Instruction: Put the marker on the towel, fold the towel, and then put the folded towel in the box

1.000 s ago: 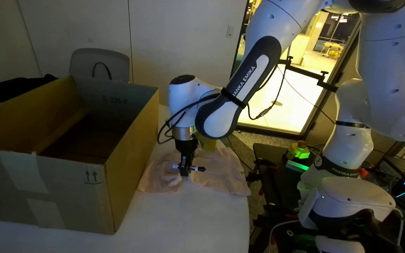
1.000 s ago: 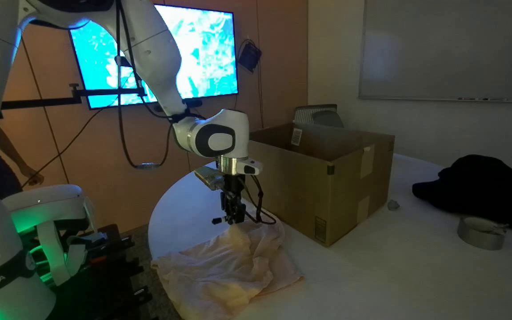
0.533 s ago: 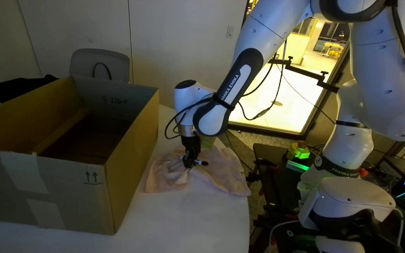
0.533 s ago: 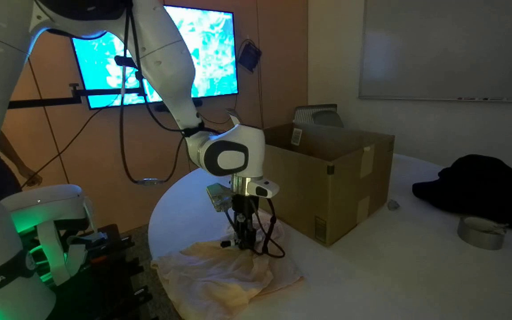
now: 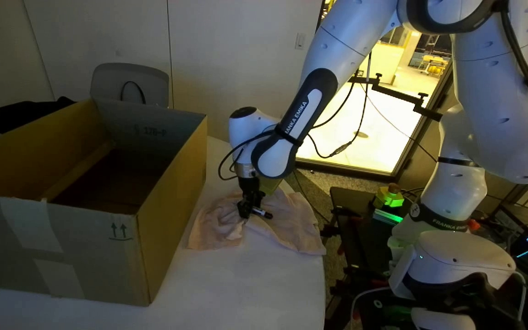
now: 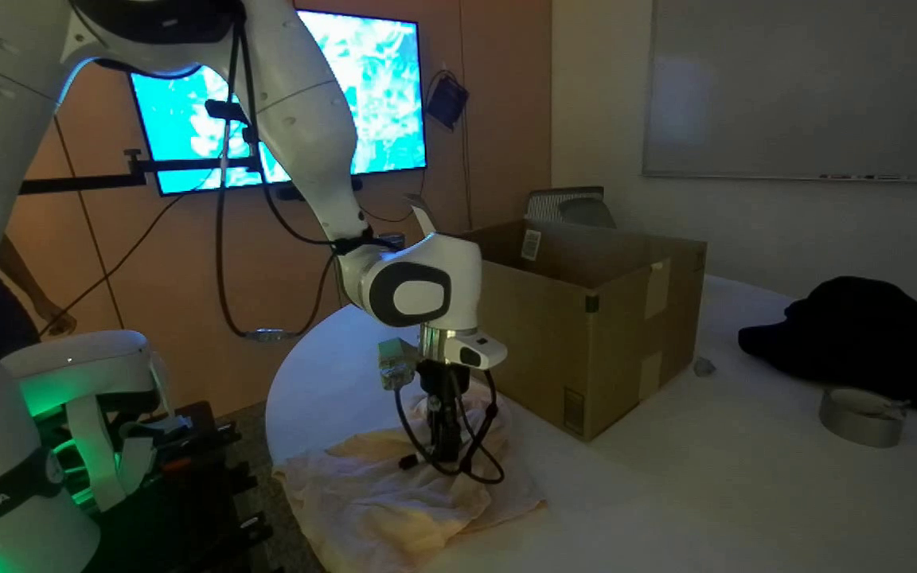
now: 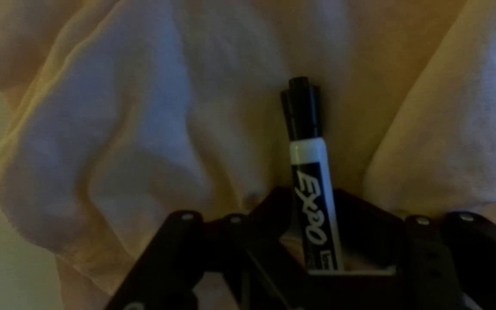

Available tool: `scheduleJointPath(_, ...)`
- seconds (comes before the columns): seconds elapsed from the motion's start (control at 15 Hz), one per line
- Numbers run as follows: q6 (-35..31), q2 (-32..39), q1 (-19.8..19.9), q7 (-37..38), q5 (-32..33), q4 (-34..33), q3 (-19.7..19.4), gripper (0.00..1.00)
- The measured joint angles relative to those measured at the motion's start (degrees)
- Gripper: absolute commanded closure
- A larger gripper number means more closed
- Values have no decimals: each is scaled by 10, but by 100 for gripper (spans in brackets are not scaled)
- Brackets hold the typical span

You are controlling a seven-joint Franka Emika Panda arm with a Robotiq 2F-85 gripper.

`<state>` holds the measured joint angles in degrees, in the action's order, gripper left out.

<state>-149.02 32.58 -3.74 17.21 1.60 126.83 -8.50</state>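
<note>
The gripper point(image 5: 244, 213) is low over the pink towel, its fingers on either side of the marker and appearing to touch it. It also shows in an exterior view point(image 6: 446, 455). The Expo marker point(image 7: 310, 172) is white with a black label and black cap; its cap end points away from the gripper. The cap end also shows in both exterior views point(image 5: 264, 213) point(image 6: 408, 461). The towel point(image 5: 287, 224) lies rumpled on the table, with folds under the marker point(image 7: 144, 129). Whether the marker touches it is unclear. The open cardboard box point(image 5: 167, 220) stands beside the towel.
The white round table point(image 5: 245, 284) has its edge close to the towel. A black cloth point(image 6: 856, 342), a tape roll point(image 6: 862, 418) and a small grey lump point(image 6: 704, 367) lie beyond the box point(image 6: 522, 342). A chair point(image 5: 131, 82) stands behind the box.
The gripper has moved down and over the towel's middle, carrying the marker with it. The marker's cap end now tilts lower in an exterior view. The towel shifted slightly.
</note>
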Motion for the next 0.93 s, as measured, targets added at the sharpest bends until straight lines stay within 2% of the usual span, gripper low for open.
scheduleJointPath(0.33,-20,-22,-10,38,-2,25,0,0)
scheduleJointPath(0.93,-63,-144,-15,59,-42,175,17,0)
